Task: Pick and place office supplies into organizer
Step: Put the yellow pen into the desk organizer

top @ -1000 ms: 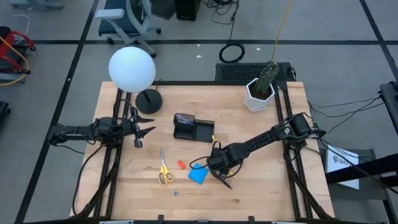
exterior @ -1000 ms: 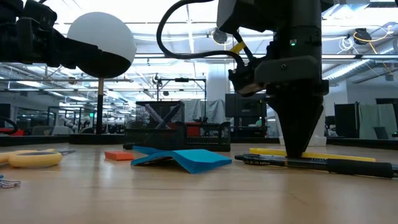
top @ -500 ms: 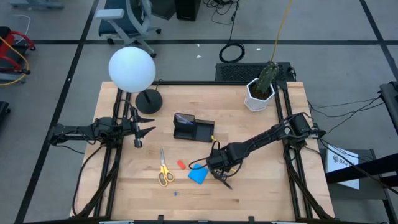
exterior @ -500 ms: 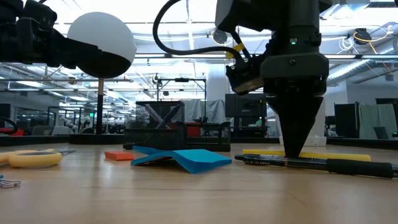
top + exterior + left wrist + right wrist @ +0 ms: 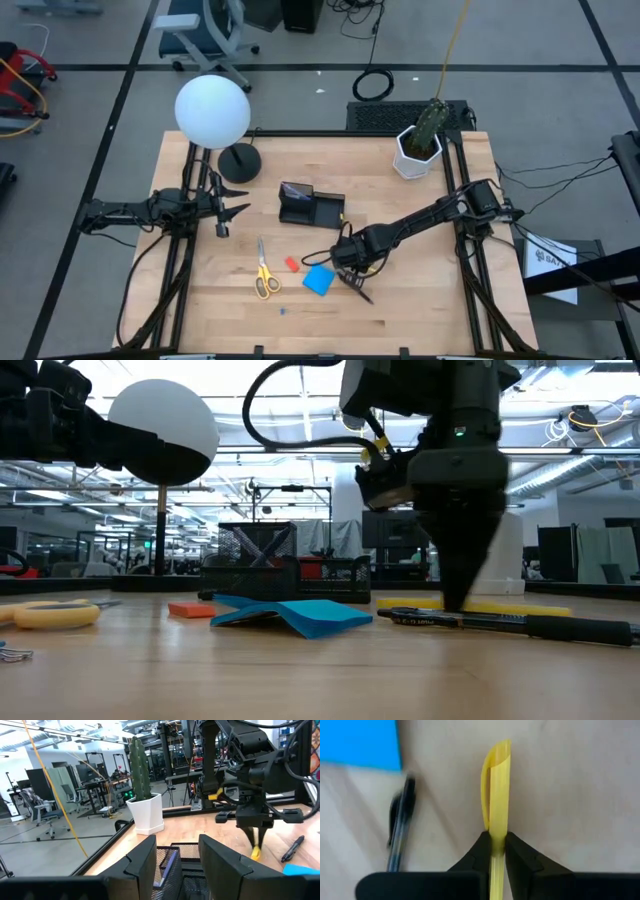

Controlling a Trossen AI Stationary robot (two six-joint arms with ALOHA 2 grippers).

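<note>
My right gripper (image 5: 350, 268) stands near the table's front middle, shut on a yellow pen (image 5: 496, 795). A black pen (image 5: 500, 623) lies just in front of it. The blue pad (image 5: 319, 281), the red eraser (image 5: 292, 264) and the yellow-handled scissors (image 5: 264, 270) all lie flat on the table to its left. Behind them stands the black organizer (image 5: 310, 207). My left gripper (image 5: 225, 210) hovers open at the table's left, its fingers pointed at the organizer (image 5: 175, 865). My right gripper pinches the yellow pen's barrel (image 5: 495, 827) between its two fingers, about midway along it. The fingers (image 5: 455, 585) come from above, pointing down, and lie across the pen. The pen (image 5: 480, 605) stays level at table height; I cannot tell whether it is lifted clear.
A lamp with a white globe (image 5: 212, 110) and a round black base (image 5: 240, 162) stands at the back left. At the back right is a cactus in a white pot (image 5: 418, 150). A small blue clip (image 5: 283, 310) lies near the front edge.
My right gripper has gone a little toward the table's left, and the yellow pen has moved the same way with it, staying level. The black pen and the blue pad have stayed where they were.
</note>
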